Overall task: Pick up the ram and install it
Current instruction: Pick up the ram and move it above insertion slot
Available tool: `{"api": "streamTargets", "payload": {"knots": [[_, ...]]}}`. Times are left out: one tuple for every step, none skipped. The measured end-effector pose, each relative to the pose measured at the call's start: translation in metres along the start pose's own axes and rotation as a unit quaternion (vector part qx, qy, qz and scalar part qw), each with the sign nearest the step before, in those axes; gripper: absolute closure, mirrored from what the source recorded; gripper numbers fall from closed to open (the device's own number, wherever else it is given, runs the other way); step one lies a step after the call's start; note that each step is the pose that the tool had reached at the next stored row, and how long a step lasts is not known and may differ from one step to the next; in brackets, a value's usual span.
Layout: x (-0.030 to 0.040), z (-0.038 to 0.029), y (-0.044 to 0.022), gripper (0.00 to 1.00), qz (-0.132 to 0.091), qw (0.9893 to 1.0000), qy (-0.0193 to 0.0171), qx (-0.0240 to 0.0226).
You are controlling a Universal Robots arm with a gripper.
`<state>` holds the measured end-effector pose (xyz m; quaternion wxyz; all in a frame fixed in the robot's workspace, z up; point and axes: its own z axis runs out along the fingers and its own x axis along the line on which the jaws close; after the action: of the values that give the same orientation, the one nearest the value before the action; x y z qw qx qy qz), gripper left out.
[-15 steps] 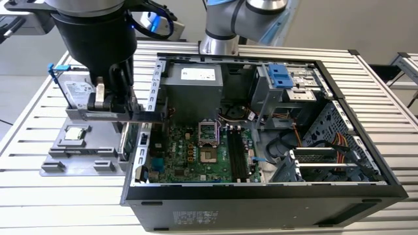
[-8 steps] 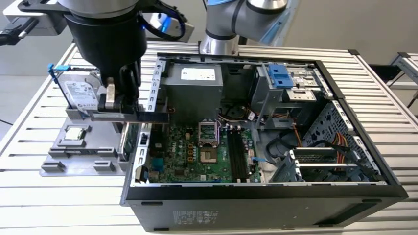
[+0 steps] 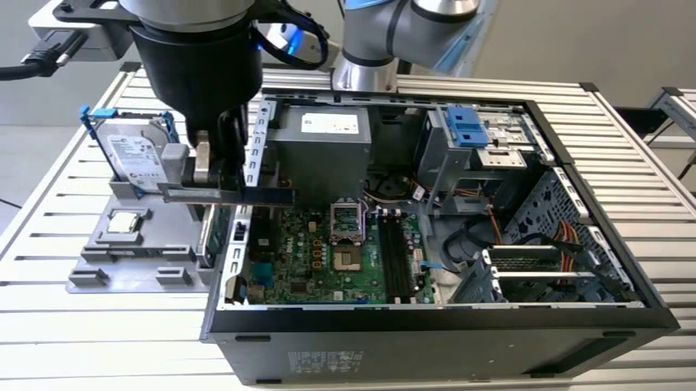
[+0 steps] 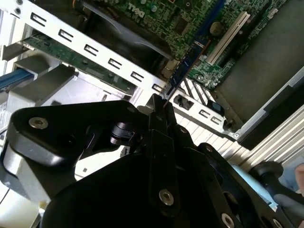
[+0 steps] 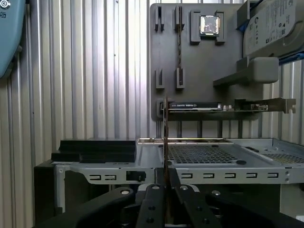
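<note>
Exterior view puts the work at about its midpoint, as I judge it: the pick-up part looks done, since the ram hangs in the air clamped in the claw, and the installing part is not done, since the stick sits in no slot. The claw's fingers are closed narrowly on the ram, pinching its flat faces near the middle of its length, so that the stick juts out level on both sides of them. Taking the open computer case as the landmark, the ram hovers above the case's side wall on the exterior view's left, one end reaching over the inside of the case and the other end outside it. The motherboard lies on the case's floor below, and its long black memory slots run near the middle of the case, well apart from the stick. Both wrist views show the ram edge-on, rising straight out from between the closed fingertips of the claw
</note>
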<state>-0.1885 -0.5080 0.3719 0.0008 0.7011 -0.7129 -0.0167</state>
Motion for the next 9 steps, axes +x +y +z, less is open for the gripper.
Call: {"api": "streamTargets", "payload": {"knots": [[0.0000, 0.0000, -0.0013, 1.00, 0.000, 1.0000, 0.0000, -0.0001], [0.0000, -0.0001, -0.0025, 1.00, 0.000, 1.0000, 0.0000, -0.0001], [0.0000, -0.0001, -0.0036, 1.00, 0.000, 1.0000, 0.0000, -0.0001], [0.0000, -0.0001, -0.0045, 1.00, 0.000, 1.0000, 0.0000, -0.0001], [0.0000, -0.0001, -0.0054, 1.00, 0.000, 1.0000, 0.0000, -0.0001], [0.0000, -0.0002, -0.0063, 1.00, 0.000, 1.0000, 0.0000, -0.0001], [0.0000, -0.0001, -0.0072, 1.00, 0.000, 1.0000, 0.0000, -0.0001], [0.0000, -0.0002, -0.0081, 1.00, 0.000, 1.0000, 0.0000, -0.0001], [0.0000, -0.0003, -0.0091, 1.00, 0.000, 1.0000, 0.0000, -0.0001]]}}
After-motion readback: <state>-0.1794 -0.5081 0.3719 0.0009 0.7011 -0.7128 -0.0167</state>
